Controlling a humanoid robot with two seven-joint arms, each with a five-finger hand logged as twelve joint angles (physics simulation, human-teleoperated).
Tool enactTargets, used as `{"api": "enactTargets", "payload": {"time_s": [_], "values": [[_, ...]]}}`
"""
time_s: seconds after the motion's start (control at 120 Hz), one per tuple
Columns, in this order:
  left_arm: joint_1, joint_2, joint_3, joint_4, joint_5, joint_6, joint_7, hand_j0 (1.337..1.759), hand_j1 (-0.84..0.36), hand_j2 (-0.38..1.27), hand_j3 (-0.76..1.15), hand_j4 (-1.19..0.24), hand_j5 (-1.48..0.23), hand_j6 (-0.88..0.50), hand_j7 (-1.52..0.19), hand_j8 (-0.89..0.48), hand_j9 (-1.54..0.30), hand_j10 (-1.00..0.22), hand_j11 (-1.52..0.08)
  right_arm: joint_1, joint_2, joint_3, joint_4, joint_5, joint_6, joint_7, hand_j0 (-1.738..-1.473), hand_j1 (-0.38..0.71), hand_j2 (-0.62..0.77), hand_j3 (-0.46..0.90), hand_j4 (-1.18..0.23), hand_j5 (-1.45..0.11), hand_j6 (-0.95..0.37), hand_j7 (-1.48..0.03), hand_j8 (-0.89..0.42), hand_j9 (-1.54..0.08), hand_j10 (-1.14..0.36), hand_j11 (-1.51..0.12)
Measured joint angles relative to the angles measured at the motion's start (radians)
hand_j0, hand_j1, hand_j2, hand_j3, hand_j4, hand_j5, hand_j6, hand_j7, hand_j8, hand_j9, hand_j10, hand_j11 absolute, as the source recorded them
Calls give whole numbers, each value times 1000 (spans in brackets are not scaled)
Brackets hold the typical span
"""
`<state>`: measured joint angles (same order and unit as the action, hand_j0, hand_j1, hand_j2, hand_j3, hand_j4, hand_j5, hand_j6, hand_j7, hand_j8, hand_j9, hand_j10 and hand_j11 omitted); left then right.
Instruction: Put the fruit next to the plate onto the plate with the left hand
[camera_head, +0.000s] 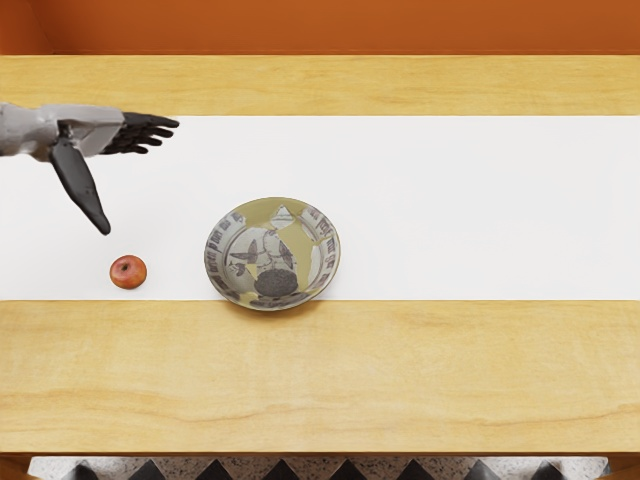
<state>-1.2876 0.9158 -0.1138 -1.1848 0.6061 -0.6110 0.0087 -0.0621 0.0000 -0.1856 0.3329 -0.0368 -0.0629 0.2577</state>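
Note:
A small red apple (128, 271) lies on the white runner, to the left of the plate. The plate (322, 236) is round, olive and grey with a painted figure, and holds nothing. My left hand (118, 160) comes in from the left edge, above and behind the apple and well apart from it. Its black fingers (150, 127) are stretched out flat and its thumb (82, 187) points down toward the apple. It holds nothing.
A white runner (450, 210) crosses the wooden table (320, 370) from side to side. An orange wall runs along the back. The table's front edge shows at the bottom of the view.

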Motion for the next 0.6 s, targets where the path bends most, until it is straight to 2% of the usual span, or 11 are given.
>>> {"api": "enactTargets", "payload": {"time_s": [0.108,0.175,0.233,0.308,0.383,0.442,0.508,0.6], "values": [[-6,1,-2,-6,-7,0,8,1658,349,1,0,-4,-1,-5,0,-5,0,-4,0,0,0,0,0,0,0,0,-1658,-329,-4,0,-16,-22,-16,-22,-16,-22,-17,-22],[2,13,-18,-8,-78,0,40,1658,349,1,0,-4,-1,-5,0,-5,0,-3,0,0,0,0,1,0,0,0,-1658,-329,-4,0,-16,-22,-16,-22,-16,-22,-17,-22],[22,9,-25,-18,-124,0,123,1658,349,1,0,-4,-1,-5,0,-4,0,-3,0,0,0,0,2,0,0,0,-1658,-329,-4,0,-16,-22,-16,-22,-16,-22,-17,-22],[21,16,-31,-78,-151,0,229,1658,349,1,0,-4,-1,-5,0,-4,0,-3,0,0,0,-1,4,0,0,0,-1658,-329,-4,0,-16,-22,-16,-22,-16,-22,-17,-22],[30,20,-35,-133,-161,0,372,1658,349,1,0,-4,-1,-5,0,-4,0,-3,0,1,0,0,5,0,0,0,-1658,-329,-4,0,-16,-22,-16,-22,-16,-22,-17,-22],[30,27,-37,-179,-163,0,467,1658,349,0,0,-4,-1,-5,-1,-5,0,-4,0,1,0,0,6,0,0,0,-1658,-329,-4,0,-17,-22,-16,-22,-17,-22,-17,-22],[29,80,-40,-268,-114,0,531,1658,349,0,0,-5,-1,-6,-1,-5,-1,-4,0,1,0,0,5,0,0,0,-1658,-329,-4,0,-17,-22,-16,-22,-16,-22,-17,-22],[29,123,-42,-383,-47,0,573,1658,349,0,0,-5,-1,-6,-1,-6,-1,-5,-1,1,0,1,5,0,0,0,-1658,-329,-4,0,-16,-22,-16,-22,-16,-22,-17,-22]]}}
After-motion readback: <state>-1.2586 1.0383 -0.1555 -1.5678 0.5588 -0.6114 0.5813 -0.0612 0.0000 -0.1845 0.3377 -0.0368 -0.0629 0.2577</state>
